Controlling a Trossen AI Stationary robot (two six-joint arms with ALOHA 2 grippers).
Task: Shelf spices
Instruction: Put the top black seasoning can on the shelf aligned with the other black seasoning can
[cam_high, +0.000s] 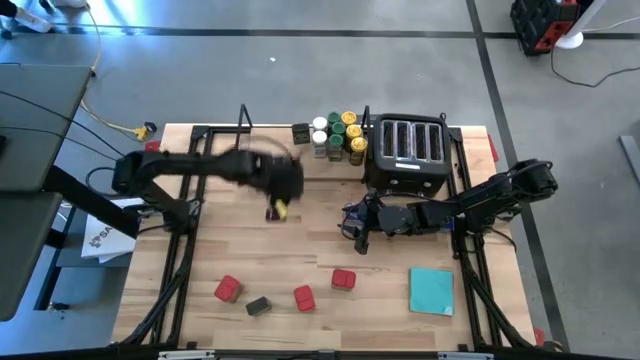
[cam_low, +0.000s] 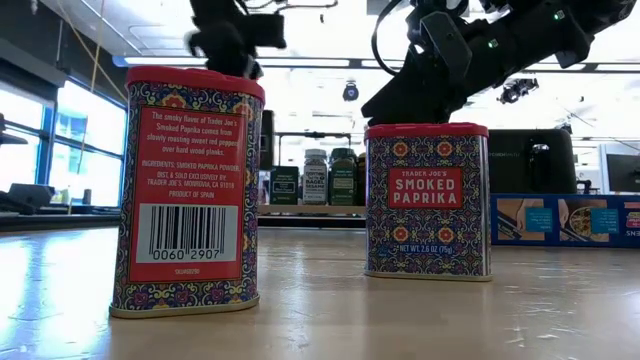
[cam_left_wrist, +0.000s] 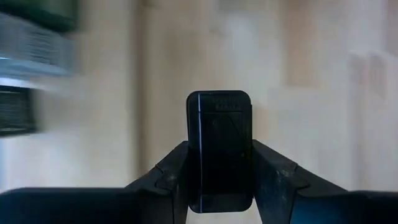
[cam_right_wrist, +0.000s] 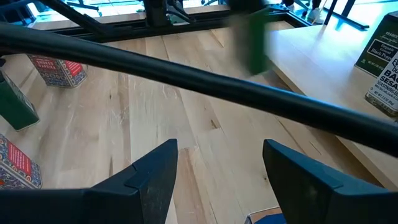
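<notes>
A dark rectangular spice tin (cam_left_wrist: 219, 149) sits between the fingers of my left gripper (cam_left_wrist: 219, 163), which is shut on it and hangs blurred over the table's middle (cam_high: 279, 205). The shelf (cam_high: 300, 150) runs along the far edge. Several round jars with yellow, green and white lids (cam_high: 338, 135) stand on its right end. Three red tins (cam_high: 228, 289) (cam_high: 304, 297) (cam_high: 343, 279) and a dark tin (cam_high: 258, 306) rest on their bases on the near table. My right gripper (cam_high: 358, 232) (cam_right_wrist: 217, 162) stands open in front of the toaster, holding nothing. My left gripper pinches the dark tin by its two long side faces (cam_left_wrist: 194, 174) between its two fingers. The fingers slant steeply down from above. The tin is lifted clear of the table, its lid turned to the wrist camera.
A black four-slot toaster (cam_high: 408, 150) stands at the far right beside the jars. A flat teal square (cam_high: 431, 290) lies near right. A long blue box (cam_low: 565, 220) shows beyond the red tins in the low view. Bare wood lies between the near tins and the shelf.
</notes>
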